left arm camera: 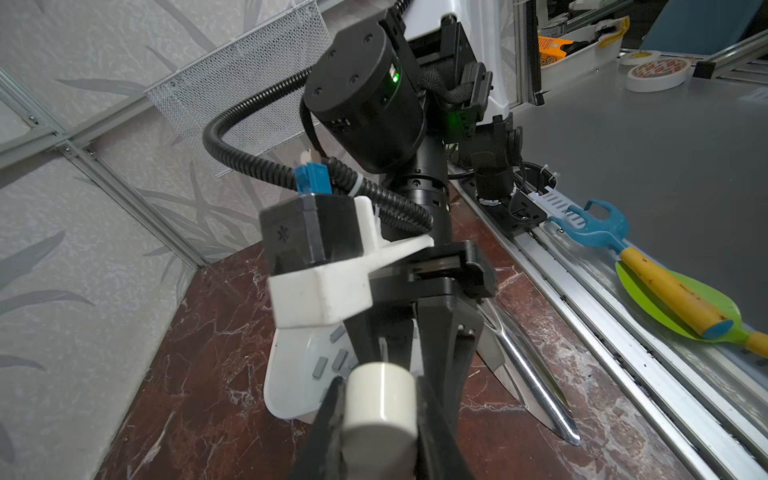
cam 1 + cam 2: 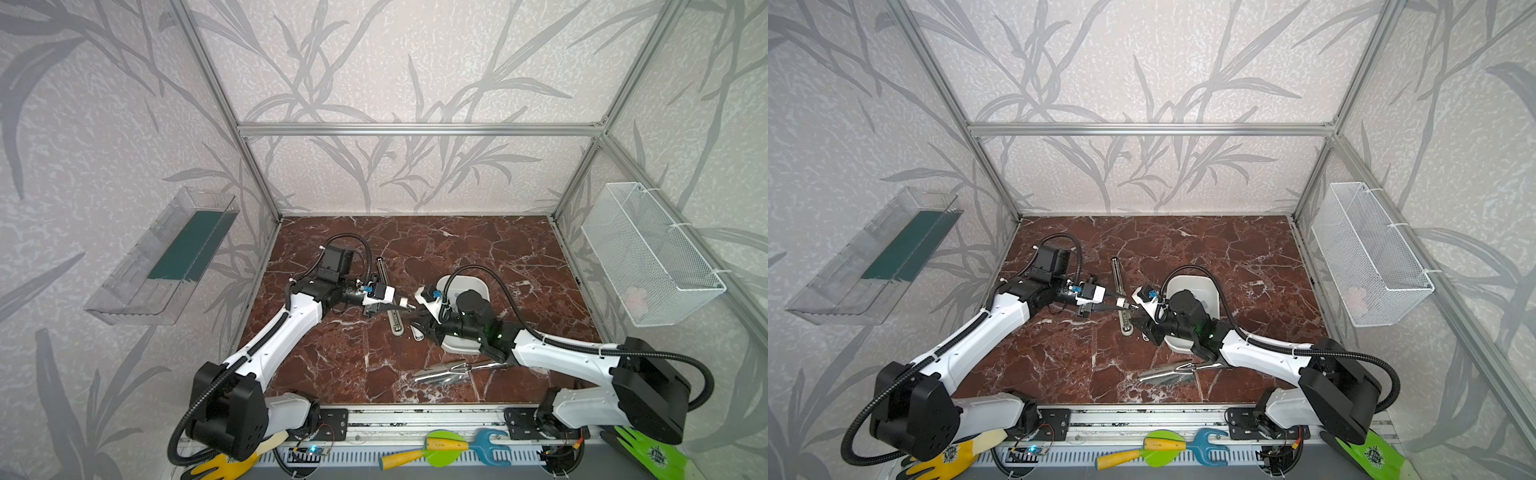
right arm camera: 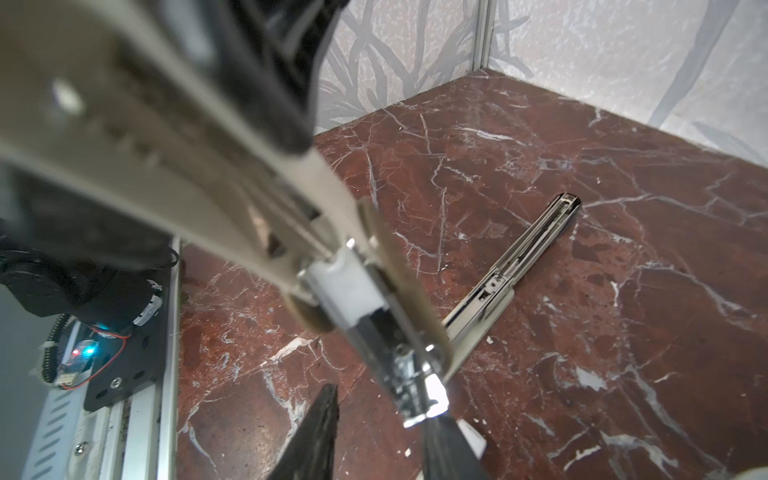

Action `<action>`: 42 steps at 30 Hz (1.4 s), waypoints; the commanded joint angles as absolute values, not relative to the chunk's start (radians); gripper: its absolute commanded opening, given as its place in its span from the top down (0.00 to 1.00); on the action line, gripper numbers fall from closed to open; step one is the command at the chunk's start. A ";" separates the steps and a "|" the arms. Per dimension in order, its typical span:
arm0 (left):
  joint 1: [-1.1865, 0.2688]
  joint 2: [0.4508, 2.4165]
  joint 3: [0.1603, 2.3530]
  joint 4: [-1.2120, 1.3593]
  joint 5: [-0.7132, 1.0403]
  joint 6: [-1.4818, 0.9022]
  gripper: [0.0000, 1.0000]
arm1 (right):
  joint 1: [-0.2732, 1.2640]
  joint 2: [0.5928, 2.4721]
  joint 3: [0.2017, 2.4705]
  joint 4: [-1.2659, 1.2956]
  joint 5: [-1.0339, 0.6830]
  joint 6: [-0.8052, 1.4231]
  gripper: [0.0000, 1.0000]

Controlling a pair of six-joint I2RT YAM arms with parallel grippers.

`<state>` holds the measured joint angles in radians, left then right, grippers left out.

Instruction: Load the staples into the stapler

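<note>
Cream-and-chrome stapler (image 3: 232,199): held up in the air by the left claw, with a separate long piece lying flat on the red marble top (image 2: 457,241).
Staples (image 1: 340,357): loose grey strips in the white tray (image 1: 282,399), beneath the right arm. None can be made out in the rail.
Risk, slip: the lifted stapler is pinched near one end only. A nudge from the other claw could twist it loose or let it drop to the table.
Risk, collision: both claws crowd the same chrome nose, so a slightly misjudged move would probably knock fingers together.
Risk, staples: the strips are small and flat, so a shallow pinch may drop or break one.
Left claw (image 1: 380,419): clenched on the stapler's cream end, with fingers tight against both sides.
Right claw (image 3: 382,405): fingers parted partway, with nothing seen spanning the gap. The chrome nose sits just beside one finger (image 3: 440,440); whether they touch cannot be told.
Progress: loading judged not yet begun.
</note>
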<state>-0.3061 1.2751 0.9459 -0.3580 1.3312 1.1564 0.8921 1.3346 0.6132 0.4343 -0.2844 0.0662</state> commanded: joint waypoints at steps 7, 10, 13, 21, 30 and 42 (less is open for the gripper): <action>-0.295 1.258 0.889 -0.023 1.434 0.914 1.00 | 0.949 1.255 0.553 0.551 -0.243 0.099 0.40; -0.276 1.260 0.878 0.001 1.429 0.897 1.00 | 0.955 1.206 0.534 0.531 -0.189 0.094 0.34; -0.251 1.266 0.879 0.031 1.441 0.870 1.00 | 0.954 1.129 0.499 0.486 -0.106 0.096 0.30; -0.244 1.281 0.839 0.263 1.477 0.679 1.00 | 0.955 1.003 0.453 0.448 -0.030 0.058 0.15; -0.259 1.289 0.843 0.316 1.522 0.607 1.00 | 0.954 1.155 0.677 0.363 -0.006 -0.059 0.01; -0.262 1.284 0.842 0.362 1.544 0.567 1.00 | 0.943 1.338 0.838 0.344 -0.078 -0.146 0.24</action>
